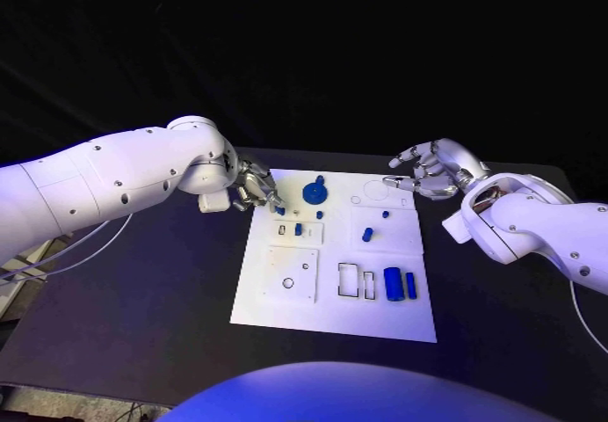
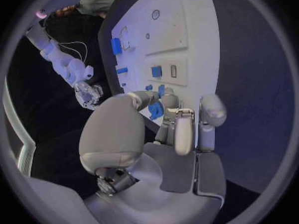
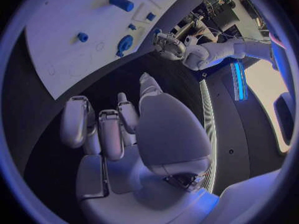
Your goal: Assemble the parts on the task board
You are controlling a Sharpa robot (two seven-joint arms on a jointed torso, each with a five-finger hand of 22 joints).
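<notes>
While the board lies mid-table with blue parts on it, the left hand hovers at its far left corner, fingers curled, grip unclear; the right hand hangs spread, empty.

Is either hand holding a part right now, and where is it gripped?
Left hand pinches a small blue part between its fingertips; the right hand holds nothing.

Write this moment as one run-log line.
left hand: at board edge, holding small blue part | right hand: open, off board | parts: unassembled
</notes>
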